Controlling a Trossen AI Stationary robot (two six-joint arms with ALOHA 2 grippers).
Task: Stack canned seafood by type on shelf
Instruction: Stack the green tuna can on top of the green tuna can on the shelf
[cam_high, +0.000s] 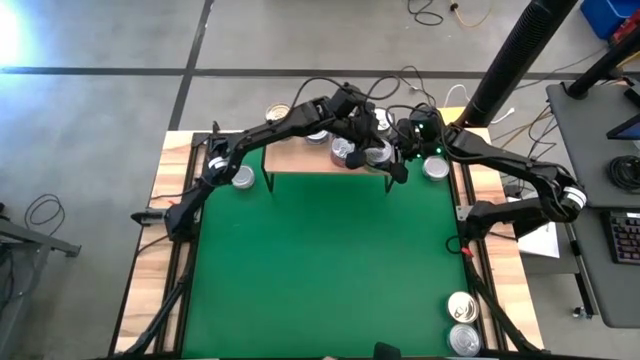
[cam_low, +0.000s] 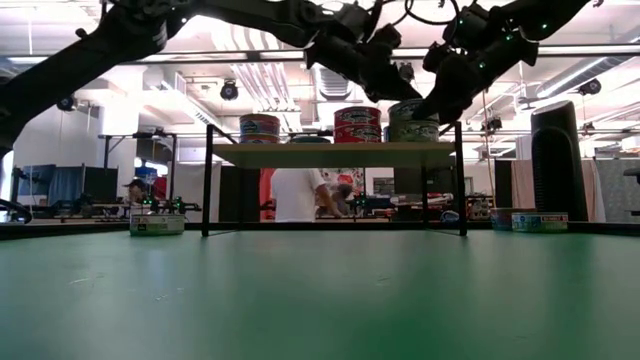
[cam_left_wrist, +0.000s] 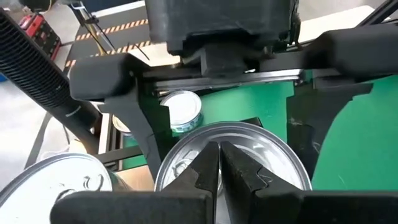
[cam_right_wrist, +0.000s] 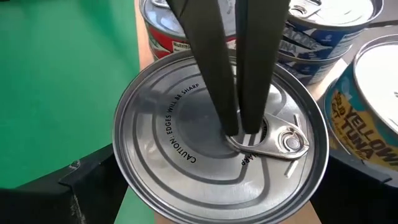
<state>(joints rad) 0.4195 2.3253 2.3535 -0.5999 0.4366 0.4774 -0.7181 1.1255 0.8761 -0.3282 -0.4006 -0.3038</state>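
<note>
The shelf (cam_high: 300, 158) (cam_low: 330, 155), a light-wood board on black legs, stands at the green mat's far edge and carries stacks of tins (cam_low: 357, 124). Both grippers meet over its right part. One silver-topped tin (cam_right_wrist: 186, 149) (cam_left_wrist: 261, 149) sits there beside a red tin (cam_right_wrist: 165, 34), blue ones (cam_right_wrist: 323, 40) and a yellow tuna tin (cam_right_wrist: 370, 118). My left gripper (cam_left_wrist: 219, 165) (cam_right_wrist: 242, 127) (cam_high: 372, 130) is shut, tips on that tin's top. My right gripper (cam_right_wrist: 221, 177) (cam_high: 397, 160) (cam_low: 442, 100) straddles the same tin. My left gripper touches the ring end of the tin's pull tab (cam_right_wrist: 252, 142) with its shut fingertips (cam_right_wrist: 217, 93), coming from above and pointing down. My right gripper has the tin's rim (cam_right_wrist: 121, 168) between its widely spread fingers (cam_left_wrist: 146, 134), one on each side. What the tin rests on is hidden.
Loose tins lie on the table left of the shelf (cam_high: 243, 178), right of it (cam_high: 435, 168) and two at the near right corner (cam_high: 461, 306). The mat's middle (cam_high: 320, 260) is bare. A person (cam_low: 298, 195) stands in the room behind.
</note>
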